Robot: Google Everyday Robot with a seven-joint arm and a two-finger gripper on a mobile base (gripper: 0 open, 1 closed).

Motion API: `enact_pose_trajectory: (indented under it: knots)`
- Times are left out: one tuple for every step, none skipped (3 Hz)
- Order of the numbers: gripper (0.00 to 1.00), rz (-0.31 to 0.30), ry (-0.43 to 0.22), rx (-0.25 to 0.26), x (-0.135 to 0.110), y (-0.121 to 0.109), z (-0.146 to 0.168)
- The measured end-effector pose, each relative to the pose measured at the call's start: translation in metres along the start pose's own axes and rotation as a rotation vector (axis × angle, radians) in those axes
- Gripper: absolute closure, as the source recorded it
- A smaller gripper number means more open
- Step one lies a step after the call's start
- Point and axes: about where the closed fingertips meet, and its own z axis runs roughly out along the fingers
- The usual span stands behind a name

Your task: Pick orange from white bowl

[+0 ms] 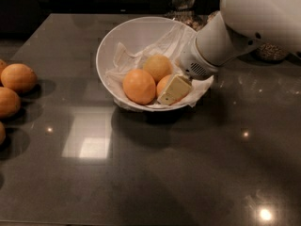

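The dark table (150,182) is spreading out under the gripper (172,91), whose white arm (244,22) is reaching down from the upper right. The white bowl (136,34) is sitting around the gripper with its crumpled paper (123,62) lying beneath. Inside the bowl, an egg-shaped fruit (139,86) is lying just left of the gripper, a paler yellowish fruit (157,67) is sitting just behind it, and the orange (163,84) is resting against the gripper's cream tip, partly hidden by it. Whether the gripper is clamping it or standing wide cannot be told, while loose fruits (19,77) are resting well to its left.
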Motion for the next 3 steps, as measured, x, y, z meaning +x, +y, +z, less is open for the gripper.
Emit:
enact_pose_trajectory:
  knots:
    - [0.24, 0.006, 0.012, 0.000, 0.006, -0.002, 0.008]
    - [0.25, 0.012, 0.024, -0.002, 0.012, -0.005, 0.016]
    - [0.26, 0.015, 0.034, -0.008, 0.014, -0.006, 0.024]
